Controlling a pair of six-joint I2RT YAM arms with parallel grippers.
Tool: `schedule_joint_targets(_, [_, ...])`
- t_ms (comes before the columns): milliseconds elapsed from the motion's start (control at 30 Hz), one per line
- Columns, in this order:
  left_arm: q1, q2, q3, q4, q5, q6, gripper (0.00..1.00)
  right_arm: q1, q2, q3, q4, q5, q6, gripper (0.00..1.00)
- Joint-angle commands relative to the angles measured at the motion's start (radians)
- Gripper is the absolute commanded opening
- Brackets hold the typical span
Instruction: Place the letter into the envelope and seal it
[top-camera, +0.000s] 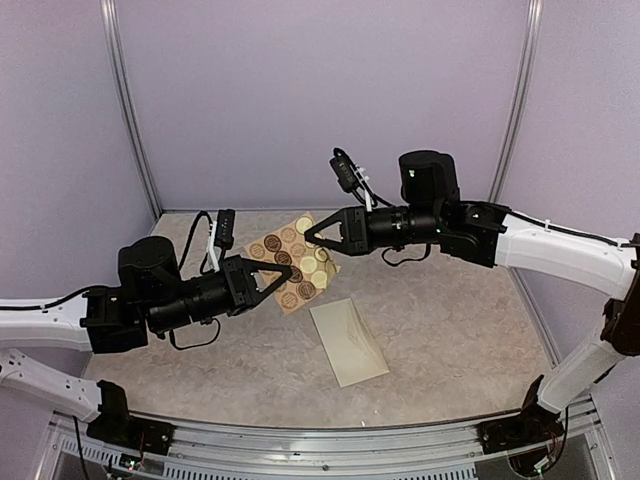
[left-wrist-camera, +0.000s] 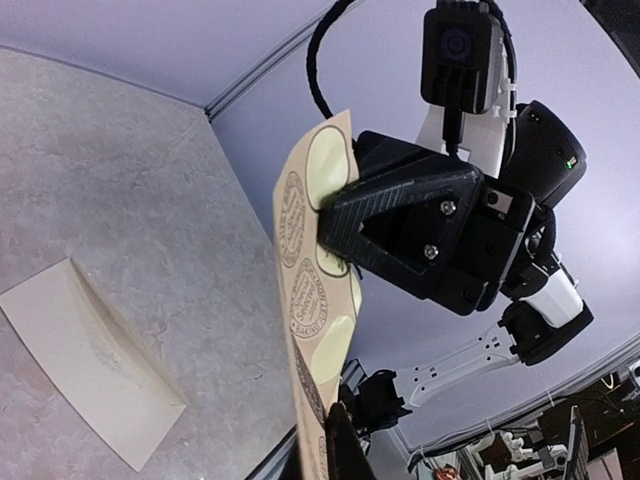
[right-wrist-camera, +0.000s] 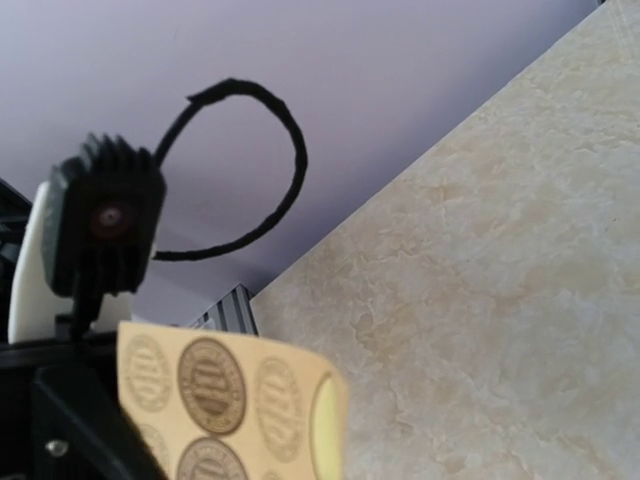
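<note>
Left arm base (top-camera: 108, 408) & right arm base (top-camera: 512, 432) sit closest, on the near table edge. Fwd of them both arms reach inward & meet above the table (top-camera: 450, 320), toward its back. Left gripper (top-camera: 288, 272) is clenched on the lower-left edge of the tan sticker card (top-camera: 300, 262). In the left wrist cam one of its fingers (left-wrist-camera: 337, 450) shows dark at the card's bottom end. Right gripper (top-camera: 311, 238) is clamped on the card's opposite, upper-right side, jaws pinched flat vs. the sheet. Card hangs in the air btwn the two, off the table, approx. edge-on to the left wrist cam & slightly bowed. It carries rows of brown printed round stickers plus a few pale blank circles. Envelope (top-camera: 348, 342) lies flat on the table, apart from both grippers, just nearer than the card & a bit right of it, long axis diagonal. A shallow ridge runs along its long right side. Flap state: can't tell.
</note>
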Motion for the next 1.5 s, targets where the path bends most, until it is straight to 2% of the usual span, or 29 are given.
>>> schedule_joint_targets(0, [-0.004,-0.009,-0.017,0.022,-0.035,-0.018,0.00,0.013,-0.047,0.001,-0.043,0.025,-0.021,0.15])
schedule_joint_targets(100, [-0.005,-0.011,-0.021,0.012,-0.054,-0.034,0.00,0.013,-0.084,-0.022,-0.072,0.079,-0.025,0.45])
schedule_joint_targets(133, [-0.004,-0.011,-0.022,0.006,-0.060,-0.040,0.00,0.013,-0.104,-0.030,-0.086,0.104,-0.025,0.52])
schedule_joint_targets(200, [-0.003,-0.011,-0.022,-0.010,-0.077,-0.059,0.00,0.013,-0.138,-0.047,-0.118,0.156,-0.026,0.58])
schedule_joint_targets(300, [0.001,-0.008,-0.028,-0.017,-0.092,-0.083,0.00,0.013,-0.192,-0.092,-0.142,0.209,-0.018,0.61])
schedule_joint_targets(500, [0.007,0.003,-0.025,-0.004,-0.077,-0.099,0.00,0.042,-0.210,-0.141,-0.140,0.154,-0.010,0.45])
schedule_joint_targets(800, [0.007,0.024,-0.023,0.018,-0.049,-0.101,0.00,0.124,-0.114,-0.096,-0.111,0.081,-0.035,0.30])
schedule_joint_targets(1467, [0.005,0.025,-0.028,0.043,-0.033,-0.105,0.00,0.126,-0.076,-0.089,-0.119,0.084,-0.025,0.20])
